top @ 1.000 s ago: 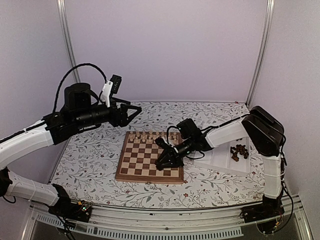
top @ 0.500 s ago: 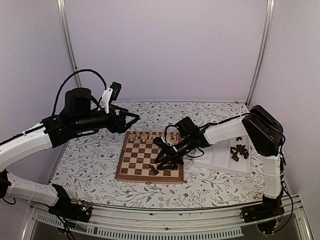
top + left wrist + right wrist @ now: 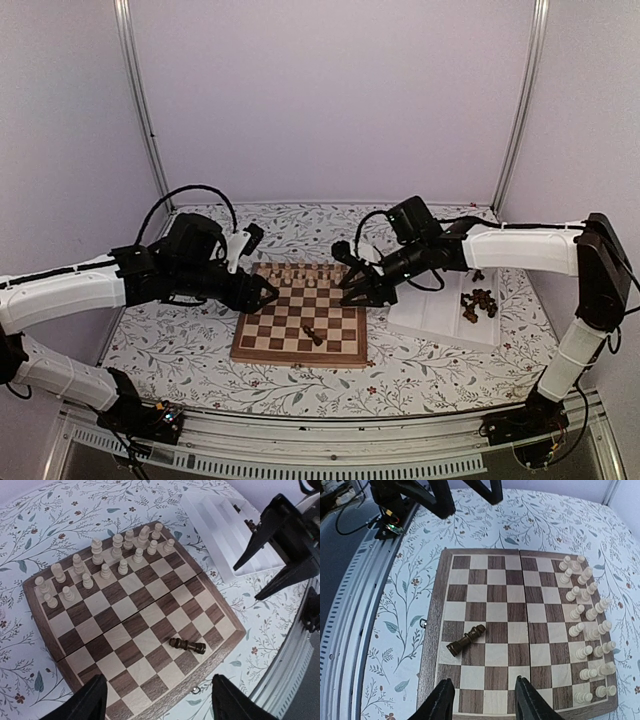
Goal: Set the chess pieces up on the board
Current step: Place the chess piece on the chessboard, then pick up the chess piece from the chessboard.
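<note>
Nearest, a table covering (image 3: pixel 400 385): matte cloth, floral print, flat; it carries all below.

1. Board (image 3: pixel 296 358): square, wooden, tan and dark brown squares, brown border, a seam across the middle. No men stand on its near ranks.

2. Dark chessman (image 3: pixel 313 334): slender turned wood, nearly black, knobbed head. It lies on its side on the near half, touching nothing. Judged misplaced, since it should stand upright.

3. Left gripper (image 3: pixel 265 293): black fingers spread wide, empty, hovering at the board's left edge.

4. Right gripper (image 3: pixel 358 285): jaws parted, nothing between them, hanging over the board's right side.

5. Tray (image 3: pixel 440 322): white ridged plastic, just right of the board. It holds the heap of dark chessmen (image 3: pixel 478 303), apparently the stock to draw from.

6. Pale chessmen (image 3: pixel 300 272): cream wood, upright in the two far rows, so the near rows likely belong to the dark set.
</note>
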Motion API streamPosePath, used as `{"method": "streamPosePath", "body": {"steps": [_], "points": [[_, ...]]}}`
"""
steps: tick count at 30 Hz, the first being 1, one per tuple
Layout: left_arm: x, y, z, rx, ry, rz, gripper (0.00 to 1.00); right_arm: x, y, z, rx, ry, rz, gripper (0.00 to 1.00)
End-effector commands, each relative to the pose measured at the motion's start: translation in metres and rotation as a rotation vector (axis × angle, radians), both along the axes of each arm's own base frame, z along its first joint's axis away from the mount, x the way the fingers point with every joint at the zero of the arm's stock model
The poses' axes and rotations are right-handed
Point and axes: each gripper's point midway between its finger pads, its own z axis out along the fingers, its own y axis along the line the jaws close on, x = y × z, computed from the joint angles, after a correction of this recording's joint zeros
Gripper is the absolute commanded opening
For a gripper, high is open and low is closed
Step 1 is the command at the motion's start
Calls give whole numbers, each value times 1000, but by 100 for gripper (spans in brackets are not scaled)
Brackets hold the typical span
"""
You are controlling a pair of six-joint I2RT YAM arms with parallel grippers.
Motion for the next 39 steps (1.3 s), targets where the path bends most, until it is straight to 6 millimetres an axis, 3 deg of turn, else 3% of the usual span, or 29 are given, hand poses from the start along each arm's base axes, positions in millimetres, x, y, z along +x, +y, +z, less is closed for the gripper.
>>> {"method": "streamPosePath", "body": {"steps": [1, 5, 8, 12, 18, 25, 33, 39], "points": [[10, 24, -1, 79, -49, 115, 74, -3, -1, -33, -200, -52, -135, 44], [25, 49, 12, 69, -82, 260, 75, -13, 10, -52, -306, -46, -167, 47], [32, 78, 15, 72, -71, 436, 76, -21, 22, -63, -368, -53, -172, 47], [31, 90, 23, 37, -85, 496, 76, -31, 38, -70, -397, -24, -167, 48], [30, 90, 23, 34, -72, 494, 76, -29, 52, -87, -447, 7, -180, 48], [30, 84, 22, 11, -56, 477, 76, -33, 52, -108, -508, 3, -180, 50], [32, 81, 16, 21, -48, 468, 76, -41, 56, -114, -514, 8, -165, 52], [31, 80, 13, 25, -41, 462, 76, -33, 54, -125, -542, -16, -196, 38]]}}
